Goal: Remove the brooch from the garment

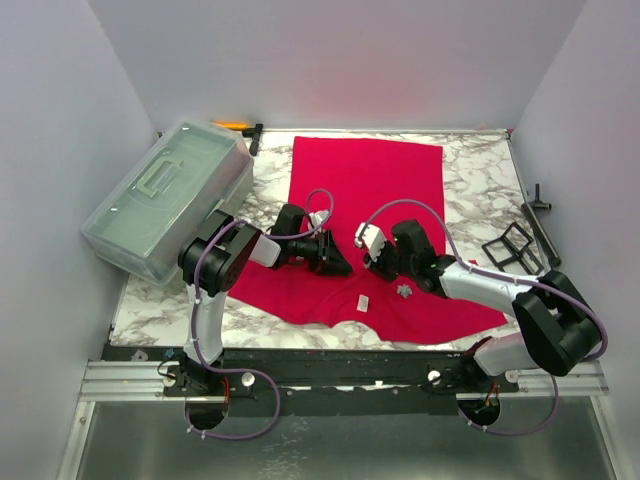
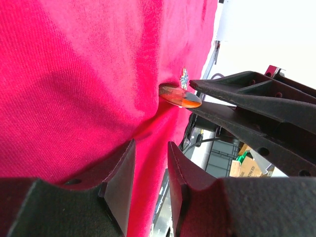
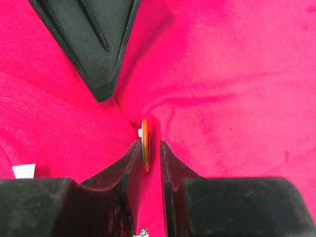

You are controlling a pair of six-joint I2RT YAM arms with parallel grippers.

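The red T-shirt point(image 1: 370, 180) lies flat on the marble table, its white label point(image 1: 363, 302) near the front edge. A small orange disc brooch point(image 3: 144, 145) stands edge-on in a pucker of the cloth. My right gripper point(image 3: 150, 148) is closed round it: the disc lies against one finger, and a thin strip of red shows before the other. In the left wrist view the disc point(image 2: 180, 96) sits between the right fingers point(image 2: 237, 89). My left gripper point(image 2: 150, 148) is narrowed on a fold of cloth just beside it. In the top view the left gripper point(image 1: 342, 266) and right gripper point(image 1: 372, 264) meet tip to tip.
A small silvery sparkling ornament point(image 1: 403, 291) lies on the shirt near the right wrist. A translucent lidded box point(image 1: 165, 195) stands at the left. Black wire frames point(image 1: 512, 245) and a black tool point(image 1: 540, 210) lie at the right; an orange-handled tool point(image 1: 238, 126) is at the back.
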